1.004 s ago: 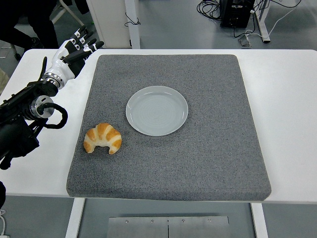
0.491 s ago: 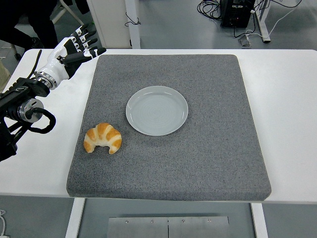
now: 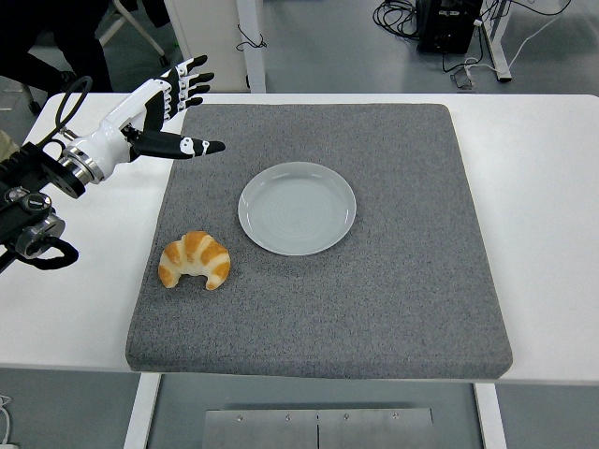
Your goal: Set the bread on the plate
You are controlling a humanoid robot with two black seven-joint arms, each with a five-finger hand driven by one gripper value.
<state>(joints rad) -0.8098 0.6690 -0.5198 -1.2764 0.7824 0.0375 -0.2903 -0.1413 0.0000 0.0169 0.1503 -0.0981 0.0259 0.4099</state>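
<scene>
A golden croissant [image 3: 195,261] lies on the grey mat [image 3: 402,281] near its left edge. Just right of it and a little farther back sits an empty round pale plate [image 3: 297,208]. My left hand [image 3: 173,108] hovers over the mat's back left corner, well behind the croissant, with its fingers spread and the thumb pointing right; it holds nothing. The black left arm comes in from the left edge. No right arm shows.
The grey mat covers most of the white table [image 3: 543,187]. Behind the table are a white table leg [image 3: 250,42], cables and a dark box [image 3: 449,23] on the floor.
My left hand has moved right and slightly forward, from the table beside the mat to above the mat's back left corner, and its fingers have spread wider.
</scene>
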